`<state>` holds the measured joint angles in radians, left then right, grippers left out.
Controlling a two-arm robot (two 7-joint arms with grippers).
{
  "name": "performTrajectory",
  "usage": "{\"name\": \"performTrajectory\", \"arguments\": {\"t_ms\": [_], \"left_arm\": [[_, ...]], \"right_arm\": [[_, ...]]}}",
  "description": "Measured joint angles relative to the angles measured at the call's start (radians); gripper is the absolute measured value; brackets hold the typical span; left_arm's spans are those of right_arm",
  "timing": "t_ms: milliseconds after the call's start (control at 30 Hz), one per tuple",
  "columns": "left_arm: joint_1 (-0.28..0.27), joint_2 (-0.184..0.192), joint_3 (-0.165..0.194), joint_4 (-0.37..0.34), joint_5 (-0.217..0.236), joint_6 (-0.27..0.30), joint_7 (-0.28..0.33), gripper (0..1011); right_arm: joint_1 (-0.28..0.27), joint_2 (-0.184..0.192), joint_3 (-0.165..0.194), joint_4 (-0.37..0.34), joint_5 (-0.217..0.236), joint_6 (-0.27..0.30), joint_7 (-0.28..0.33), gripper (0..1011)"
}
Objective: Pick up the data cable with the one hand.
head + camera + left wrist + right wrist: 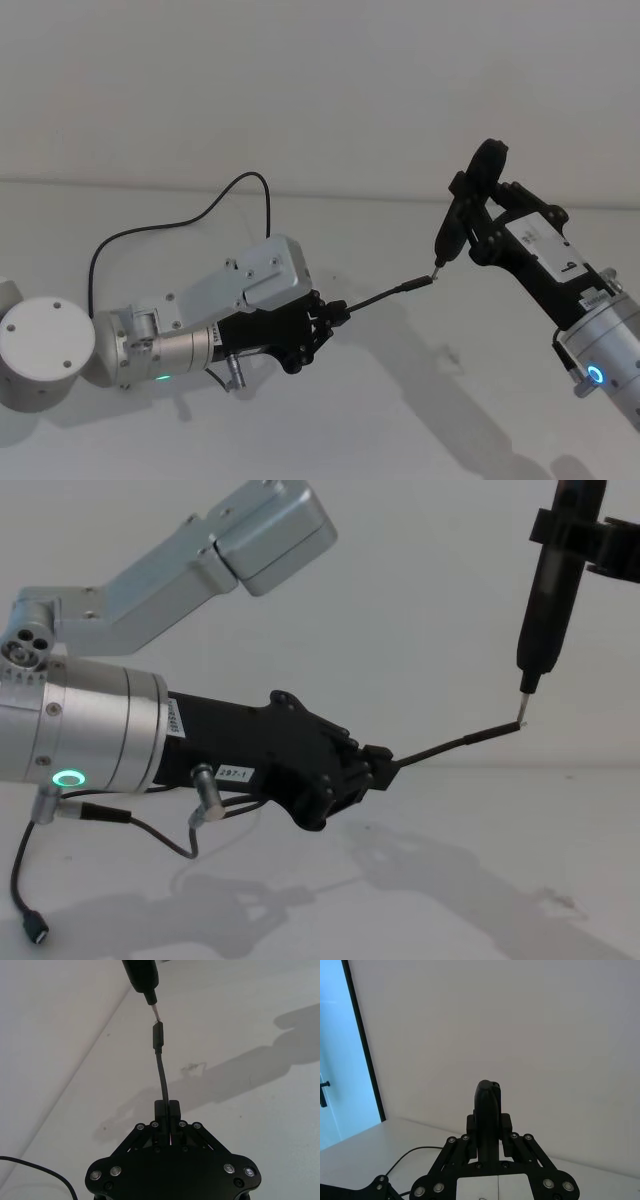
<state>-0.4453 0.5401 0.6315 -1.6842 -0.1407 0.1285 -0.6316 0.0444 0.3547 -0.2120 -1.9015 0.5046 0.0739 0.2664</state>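
My left gripper (335, 312) is shut on the data cable (385, 293), a thin black cord, and holds it above the white table. The cord's small straight plug (157, 1037) sticks out past the fingers (174, 1109). Its metallic tip meets the pin of a slim black tool (550, 580). My right gripper (478, 218) is shut on that tool and holds it upright at the right. The rest of the cable (200, 215) loops back over the table behind my left arm. In the chest view the left gripper (378, 763) points right with the cable (450, 745) rising toward the pin.
A short dark wire with a stubby plug (35, 930) hangs under my left wrist, beside a grey wire with a silver fitting (205, 790). The left arm's round white base (45, 340) sits at the left. The table's far edge (330, 195) meets a plain wall.
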Motion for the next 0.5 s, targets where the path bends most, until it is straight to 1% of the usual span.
{"name": "performTrajectory", "arguments": {"t_ms": [500], "left_arm": [[0.0, 0.001, 0.0, -0.001, 0.0, -0.002, 0.0, 46]], "right_arm": [[0.01, 0.012, -0.011, 0.005, 0.004, 0.003, -0.008, 268]]}}
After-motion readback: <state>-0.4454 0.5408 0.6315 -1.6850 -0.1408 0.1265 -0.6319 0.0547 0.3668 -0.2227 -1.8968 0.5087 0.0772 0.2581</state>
